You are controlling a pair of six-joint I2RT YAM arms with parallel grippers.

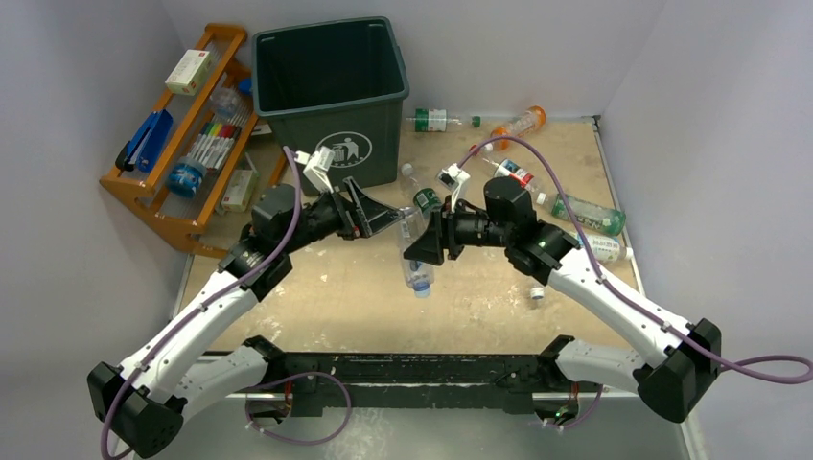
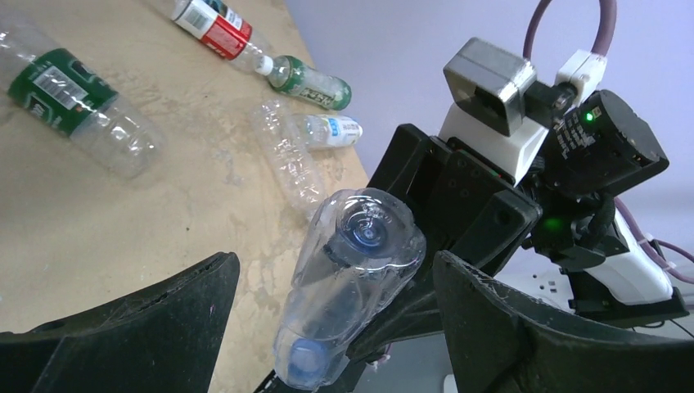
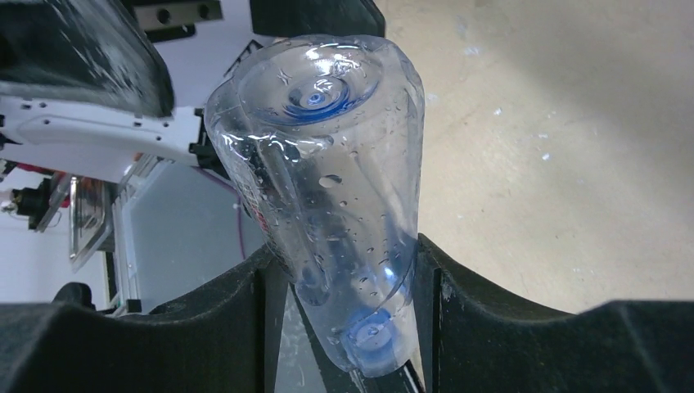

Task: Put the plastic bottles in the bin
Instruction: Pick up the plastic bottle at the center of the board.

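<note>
My right gripper is shut on a clear bottle with a blue cap and holds it about level, cap toward the front, above the table's middle. In the right wrist view both fingers press the bottle around its middle, the gripper closed on it. My left gripper is open, and in the left wrist view its jaws stand wide on either side of that bottle without touching it. The dark green bin stands at the back, left of centre. Loose bottles lie at the back right: green-labelled, orange, red-labelled, green.
An orange wooden rack with markers and boxes stands left of the bin. More bottles show in the left wrist view: green-labelled, red-labelled, a crumpled clear one. A small cap lies on the table at the right.
</note>
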